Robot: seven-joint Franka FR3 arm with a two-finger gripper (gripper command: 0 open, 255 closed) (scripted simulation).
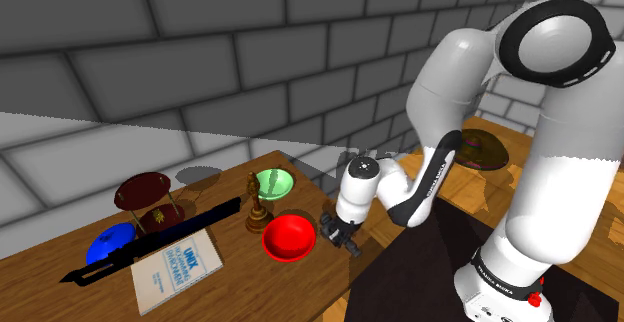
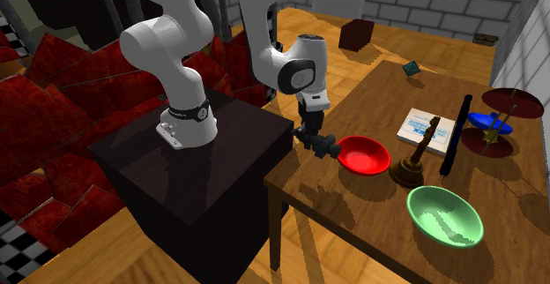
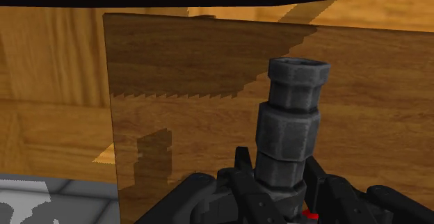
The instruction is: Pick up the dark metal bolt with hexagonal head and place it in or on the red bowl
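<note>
Room: grey brick walls and a wood floor, with a wooden worktop [image 1: 255,290] [image 2: 353,212] set against the dark stand [image 2: 203,172].
Nearest neighbour: red bowl [image 1: 289,237] [image 2: 363,154], just beside the pincer [image 1: 338,235] [image 2: 322,143].
Beyond the bowl: brown turned figure [image 1: 258,210] [image 2: 412,163], upright and close to its far rim, then a green bowl [image 1: 272,181] [image 2: 445,214].
Further off: long black pen-like thing [image 1: 150,242] [image 2: 454,137] lying against a white booklet [image 1: 175,267] [image 2: 423,125], a blue bowl [image 1: 110,242] [image 2: 489,120] and a dark red dish [image 1: 142,188] [image 2: 516,102].
Edges: the pincer hangs at the worktop's stand-side edge, near a corner, with bare wood between it and the bowl.
Pincer: fingers clamped on one end of the bolt.
Bolt [image 3: 288,129]: dark grey, with stepped hexagonal sections, sticking out past the fingertips. It seems raised off the wood and throws a shadow there.
</note>
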